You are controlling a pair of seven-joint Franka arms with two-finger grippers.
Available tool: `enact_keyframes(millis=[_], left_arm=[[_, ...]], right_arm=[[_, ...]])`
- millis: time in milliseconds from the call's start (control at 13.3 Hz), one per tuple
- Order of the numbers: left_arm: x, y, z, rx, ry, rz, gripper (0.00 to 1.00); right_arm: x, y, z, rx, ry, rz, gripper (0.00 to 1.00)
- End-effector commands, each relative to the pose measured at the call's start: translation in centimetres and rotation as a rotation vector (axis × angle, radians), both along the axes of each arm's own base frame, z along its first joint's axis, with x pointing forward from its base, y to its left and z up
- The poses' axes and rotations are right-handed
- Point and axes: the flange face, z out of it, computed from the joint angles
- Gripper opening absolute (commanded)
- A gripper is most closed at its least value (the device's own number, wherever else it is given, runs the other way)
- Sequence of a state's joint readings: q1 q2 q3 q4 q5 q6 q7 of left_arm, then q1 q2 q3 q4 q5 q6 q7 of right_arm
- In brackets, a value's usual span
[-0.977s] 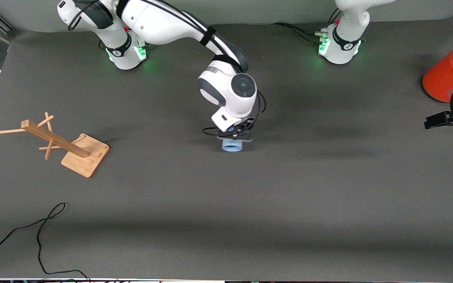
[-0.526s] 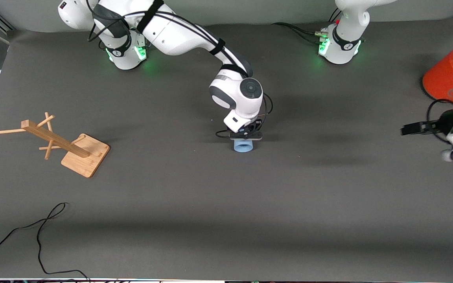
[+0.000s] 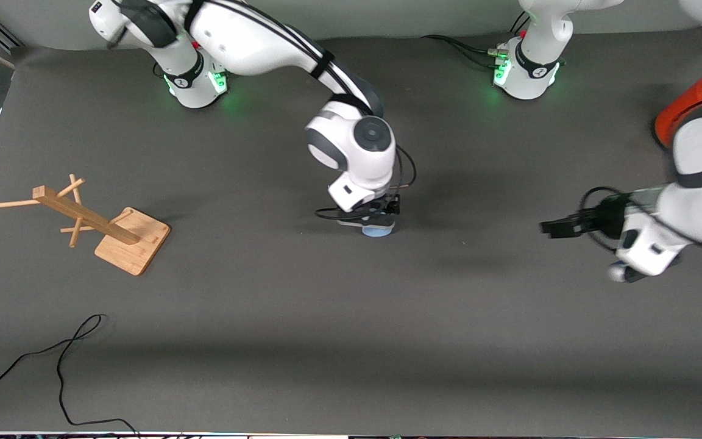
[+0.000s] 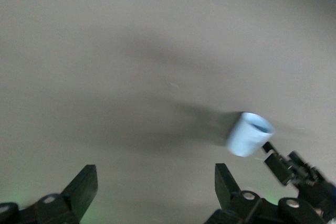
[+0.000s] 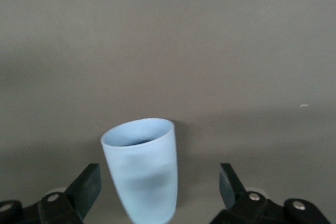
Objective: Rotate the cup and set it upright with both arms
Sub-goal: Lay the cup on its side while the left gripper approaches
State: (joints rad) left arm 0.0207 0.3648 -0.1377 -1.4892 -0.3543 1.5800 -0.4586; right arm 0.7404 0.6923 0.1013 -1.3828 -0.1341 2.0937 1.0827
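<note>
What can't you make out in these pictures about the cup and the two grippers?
- Front view: the right arm's wrist hides most of the cup and the right gripper.
- Right wrist view: the cup's base is cut off by the picture's edge, so whether it rests on the table is unclear.
- Left wrist view: motion blur smears the cup; the open left gripper shows only its fingertips.

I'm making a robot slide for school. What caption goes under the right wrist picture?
Light-blue cup lying on its side between the right tool's open fingers over the grey table.
</note>
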Motion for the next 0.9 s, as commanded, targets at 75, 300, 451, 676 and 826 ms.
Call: enact_keyframes(millis=[75, 300, 451, 676, 826], left_arm=[[2.6, -5.5, -4.7, -0.091, 0.140, 0.121, 0.99], [3.2, -11.3, -9.6, -0.146, 0.237, 0.221, 0.99], [2.0, -17.7, -13.7, -0.109, 0.283, 0.253, 0.99], [-0.9, -25.2, -20.5, -0.048, 0.329, 0.261, 0.99], [-2.2, -26.5, -23.5, -0.016, 0.365, 0.249, 0.99]], right_arm=[[1.6, -8.8, 8.9, 0.032, -0.004, -0.121, 1.00], [5.4, -18.0, 14.5, 0.067, 0.076, -0.153, 1.00], [8.0, -25.2, 17.2, 0.072, 0.099, -0.161, 1.00], [9.7, -36.5, 19.9, 0.053, 0.154, -0.118, 1.00], [9.6, -42.9, 21.7, 0.055, 0.166, -0.103, 1.00]])
